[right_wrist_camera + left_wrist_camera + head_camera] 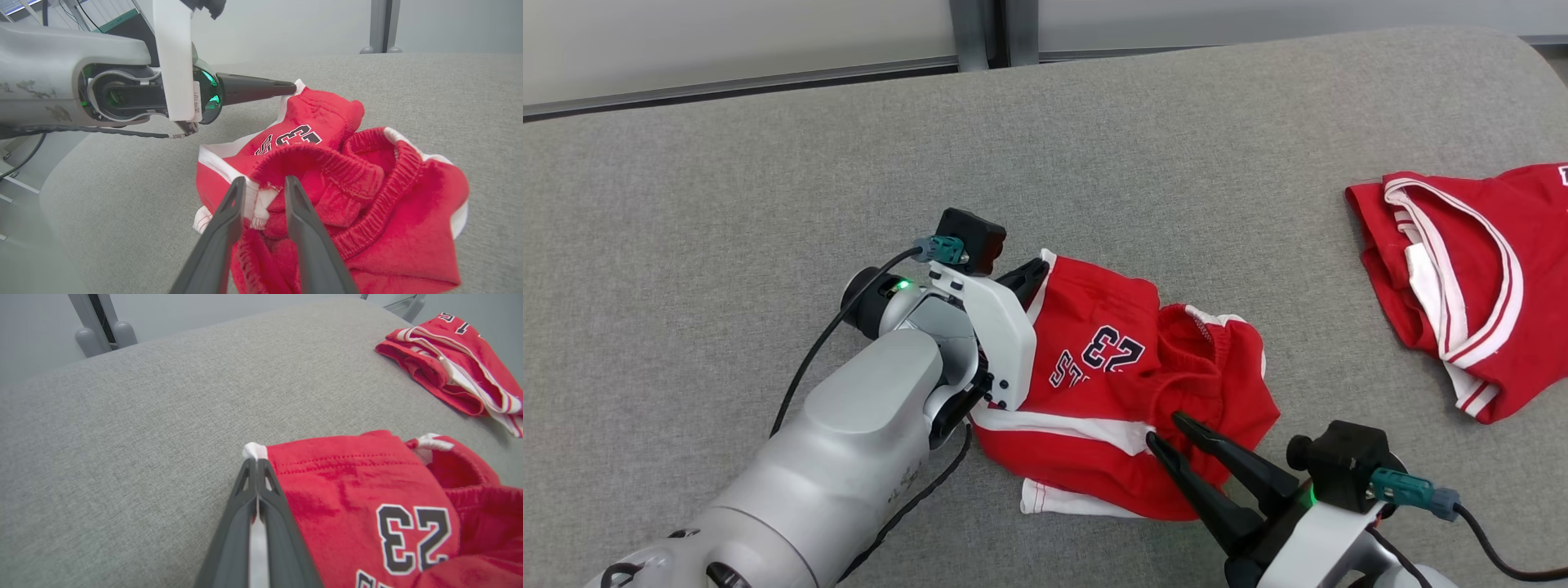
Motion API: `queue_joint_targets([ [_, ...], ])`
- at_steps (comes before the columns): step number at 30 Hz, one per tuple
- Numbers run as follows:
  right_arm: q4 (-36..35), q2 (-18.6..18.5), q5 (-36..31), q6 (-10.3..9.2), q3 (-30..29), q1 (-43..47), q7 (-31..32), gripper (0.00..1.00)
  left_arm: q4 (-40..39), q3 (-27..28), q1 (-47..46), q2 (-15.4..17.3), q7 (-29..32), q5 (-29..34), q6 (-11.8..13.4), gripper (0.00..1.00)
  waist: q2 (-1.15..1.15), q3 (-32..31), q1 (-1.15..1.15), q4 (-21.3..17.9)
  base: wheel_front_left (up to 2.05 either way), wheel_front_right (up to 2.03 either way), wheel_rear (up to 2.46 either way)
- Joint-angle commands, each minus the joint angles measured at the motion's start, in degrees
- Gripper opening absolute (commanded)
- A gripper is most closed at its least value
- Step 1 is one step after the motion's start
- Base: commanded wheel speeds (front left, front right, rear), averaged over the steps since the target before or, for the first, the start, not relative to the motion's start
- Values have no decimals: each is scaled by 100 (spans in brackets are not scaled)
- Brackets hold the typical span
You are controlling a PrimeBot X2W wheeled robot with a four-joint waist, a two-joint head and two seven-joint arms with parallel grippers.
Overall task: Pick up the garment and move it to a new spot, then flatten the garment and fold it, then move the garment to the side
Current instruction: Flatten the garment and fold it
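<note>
Across the shorts (1094, 384), left claw (255, 458) pinches a corner, right claw (264, 182) straddles folds.

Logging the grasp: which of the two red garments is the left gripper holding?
The crumpled red shorts printed 23, whose white-trimmed corner the left gripper pinches. The other red garment lies apart to the right, untouched.

We read "23" in dark, white-edged numerals on the red shorts (1111, 351), upside down in the head view. Beside it letters end in "LS"; the rest is folded under. The small sticker (197, 98) on the white bracket (173, 61) carries print too small to read.
</note>
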Motion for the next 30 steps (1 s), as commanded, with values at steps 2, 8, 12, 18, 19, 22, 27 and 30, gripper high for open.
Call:
queue_joint_targets([
  [2, -49, -51, 45, 0, 38, -33, 48, 47, 33, -61, -76, 27, -32, -62, 18, 0, 0, -2, 0, 5, 0, 0, 0],
  [8, -74, -73, 125, 0, 100, 43, 169, 46, 70, -209, -125, 27, -76, -221, 27, 0, 0, -11, 0, 4, 0, 0, 0],
  [12, 8, -83, 113, 0, 81, 38, 255, 0, 58, -291, -179, 26, -136, -315, 50, 0, 0, 4, 0, 20, 0, 0, 0],
  [18, 76, -57, 86, 0, -42, 24, 204, 0, 47, -339, -217, 27, -413, -448, 79, 0, 0, -14, 0, 66, 0, 0, 0],
  [19, 64, -52, 58, 0, -123, 29, 139, 0, 56, -326, -241, 27, -500, -475, 97, 0, 0, -23, 0, 71, 0, 0, 0],
  [22, 26, -31, -60, 0, -421, 61, -65, 0, 105, -261, -301, 27, -787, -531, 145, 0, 0, -92, 0, 75, 0, 0, 0],
  [27, -94, 63, -321, 0, -1071, 38, -431, 0, 156, 38, -427, 27, -1176, -631, 239, 0, 0, -263, 0, 103, 0, 0, 0],
  [30, -212, 147, -518, 0, -1505, -48, -661, 0, 61, 410, -523, 130, -1273, -648, 319, 0, 0, -384, 0, 132, 0, 0, 0],
])
